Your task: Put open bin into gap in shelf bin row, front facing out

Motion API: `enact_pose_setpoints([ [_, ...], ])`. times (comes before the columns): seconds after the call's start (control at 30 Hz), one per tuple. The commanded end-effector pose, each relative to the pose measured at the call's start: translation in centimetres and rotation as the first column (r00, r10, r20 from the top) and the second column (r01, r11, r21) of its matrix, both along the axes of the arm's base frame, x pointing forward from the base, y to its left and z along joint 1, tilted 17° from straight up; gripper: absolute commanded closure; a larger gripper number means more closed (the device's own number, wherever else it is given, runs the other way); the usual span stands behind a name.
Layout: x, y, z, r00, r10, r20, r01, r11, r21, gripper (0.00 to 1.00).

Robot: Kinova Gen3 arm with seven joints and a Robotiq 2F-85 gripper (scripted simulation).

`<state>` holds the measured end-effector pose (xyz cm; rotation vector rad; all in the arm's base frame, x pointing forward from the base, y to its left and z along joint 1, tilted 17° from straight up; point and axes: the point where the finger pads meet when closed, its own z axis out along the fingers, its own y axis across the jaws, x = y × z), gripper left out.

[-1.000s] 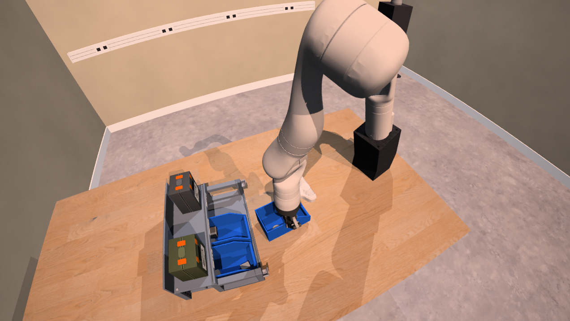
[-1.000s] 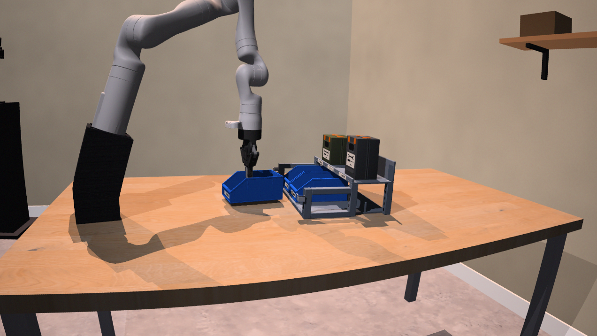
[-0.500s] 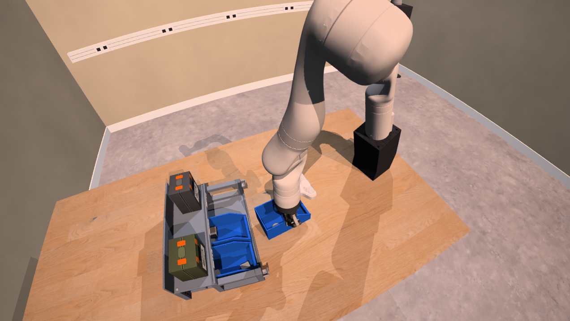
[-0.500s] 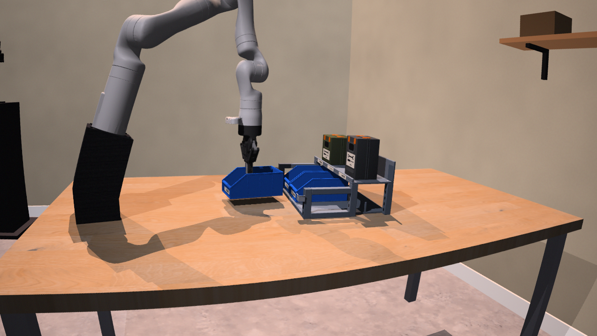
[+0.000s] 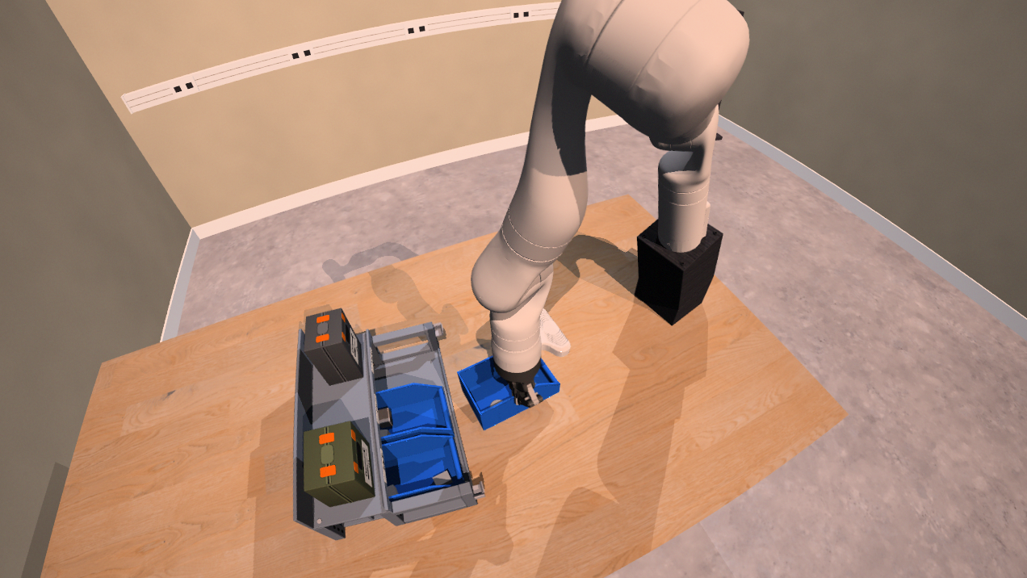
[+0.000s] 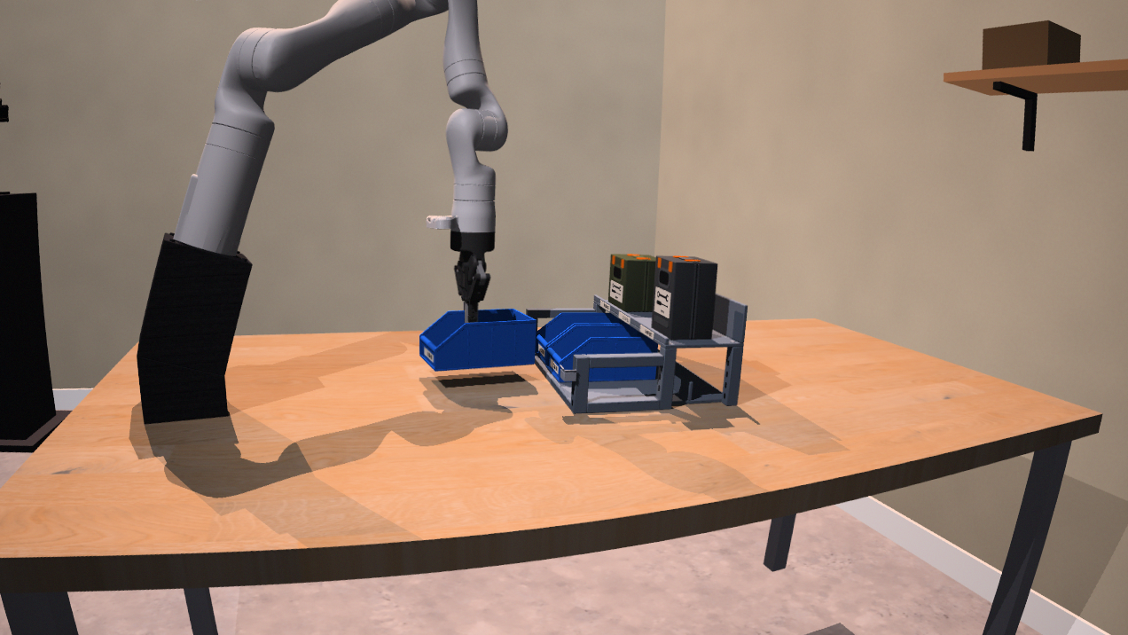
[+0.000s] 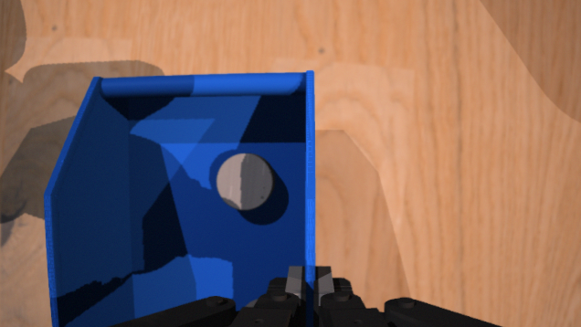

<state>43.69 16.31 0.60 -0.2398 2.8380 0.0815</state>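
Hanging just above the bench [image 5: 179,430] [image 6: 473,473] [image 7: 457,183], the bin [image 5: 505,414] [image 6: 497,347] [image 7: 310,174] is beside the shelf [image 5: 431,495] [image 6: 668,378], not yet in its gap. The fingers [image 5: 530,395] [image 6: 471,311] are pinched shut on one side wall. It looks like light, fairly stiff plastic, likely a bit slippery. That upper edge is a sensible hold, though being off-centre it may let the bin roll. The round part [image 7: 245,182] could slide, so any tilt should be gentle.

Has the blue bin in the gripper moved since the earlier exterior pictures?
Yes: upward. The held blue bin now hangs higher above the wooden table.
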Motion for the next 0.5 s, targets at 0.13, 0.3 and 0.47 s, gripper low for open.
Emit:
enact_pose_setpoints([
  [0.13, 0.1, 0.04, -0.08, 1.0, 0.0, 0.002, 0.0, 1.0, 0.001, 0.9],
  [0.3, 0.14, 0.05, -0.18, 1.0, 0.0, 0.002, 0.0, 1.0, 0.001, 0.9],
  [0.47, 0.14, 0.05, -0.18, 1.0, 0.0, 0.002, 0.0, 1.0, 0.001, 0.9],
])
